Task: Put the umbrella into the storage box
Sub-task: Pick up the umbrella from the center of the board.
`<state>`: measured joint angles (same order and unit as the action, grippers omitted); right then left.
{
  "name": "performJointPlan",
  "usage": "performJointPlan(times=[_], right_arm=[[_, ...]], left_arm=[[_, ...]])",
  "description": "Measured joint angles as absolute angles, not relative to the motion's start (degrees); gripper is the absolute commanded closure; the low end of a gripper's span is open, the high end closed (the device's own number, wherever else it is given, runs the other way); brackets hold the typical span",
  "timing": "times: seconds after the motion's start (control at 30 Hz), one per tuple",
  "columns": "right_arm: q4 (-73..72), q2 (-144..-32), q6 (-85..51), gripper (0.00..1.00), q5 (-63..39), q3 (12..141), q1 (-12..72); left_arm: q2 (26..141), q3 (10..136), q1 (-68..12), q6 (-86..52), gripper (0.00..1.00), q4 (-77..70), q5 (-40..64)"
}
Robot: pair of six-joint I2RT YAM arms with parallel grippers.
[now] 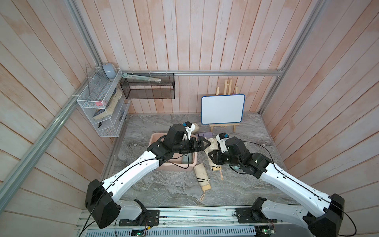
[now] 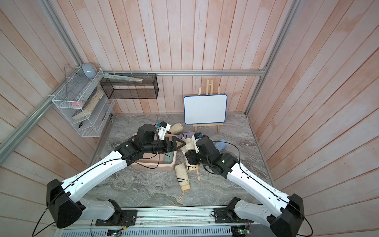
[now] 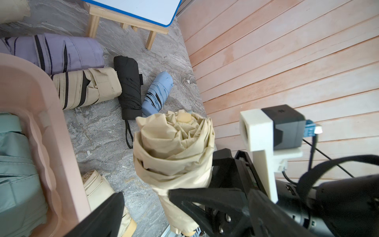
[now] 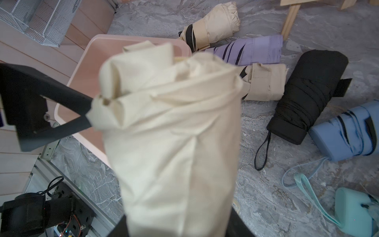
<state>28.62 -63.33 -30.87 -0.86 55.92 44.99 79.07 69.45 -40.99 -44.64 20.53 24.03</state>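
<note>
Against the left wall hangs a white wire rack, and next to it, on the back wall, a black mesh basket. On the grey marbled surface in front of them sits the pale pink storage box, with a pale green umbrella lying inside it. A folded beige umbrella lies on the surface just beside the box's near right corner. Over the box's right edge hangs the left gripper, its jaws spread wide with nothing gripped. In the right wrist view one of its black fingers reaches the folded top of the cream umbrella, though the blur there makes it hard to say whether they actually touch. That cream umbrella is the one in play: it stands tilted in the air just to the right of the box, outside the rim and above the surface. The right gripper is clamped around its lower part, with the handle end sticking out below. Behind these lie a lilac umbrella and a tan umbrella side by side, close to the box. Further right come a black umbrella and a blue umbrella, lying near each other. At the back right a whiteboard leans on a small wooden easel.
</note>
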Motion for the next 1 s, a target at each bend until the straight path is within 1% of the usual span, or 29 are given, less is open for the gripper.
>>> performJointPlan(times=[0.33, 0.37, 0.43, 0.57, 0.63, 0.7, 0.73, 0.77, 0.83, 0.93, 1.0], right_arm=[[28.0, -65.4, -28.8, 0.62, -2.7, 58.2, 46.5], [27.9, -66.0, -28.6, 0.62, -2.9, 58.8, 46.5], [27.6, -67.2, -28.3, 0.62, -3.0, 59.8, 46.9], [27.4, -68.6, -28.1, 0.62, -2.8, 61.2, 47.5], [27.1, -68.6, -28.2, 0.62, -2.6, 61.3, 47.7], [27.0, -68.6, -28.3, 0.58, -2.2, 61.3, 47.9], [27.0, -68.7, -28.4, 0.57, -1.9, 61.3, 48.1], [27.1, -68.8, -28.5, 0.54, -1.3, 61.3, 48.2], [27.1, -69.0, -28.9, 0.47, -0.4, 61.4, 48.5], [27.1, -69.3, -29.7, 0.31, 0.4, 61.8, 48.7], [27.0, -69.2, -29.9, 0.20, 0.6, 62.6, 48.9]], left_arm=[[83.5, 69.5, -40.2, -46.0, 0.00, 19.0, 26.6], [83.6, 69.5, -40.2, -46.2, 0.03, 18.6, 26.9], [83.6, 69.5, -40.2, -46.6, 0.13, 18.0, 27.2], [83.6, 69.5, -39.8, -47.0, 0.38, 17.1, 27.4], [83.6, 69.5, -39.5, -47.3, 0.48, 17.0, 27.6], [83.6, 69.5, -39.4, -47.2, 0.62, 16.9, 28.0], [83.6, 69.5, -39.3, -47.5, 0.67, 16.8, 28.1], [83.6, 69.5, -39.3, -47.6, 0.72, 16.8, 28.1], [83.6, 69.5, -39.1, -47.7, 0.78, 16.7, 28.1], [83.6, 69.5, -38.7, -48.3, 0.84, 16.6, 28.1], [83.5, 69.5, -38.4, -48.6, 0.90, 16.5, 27.3]])
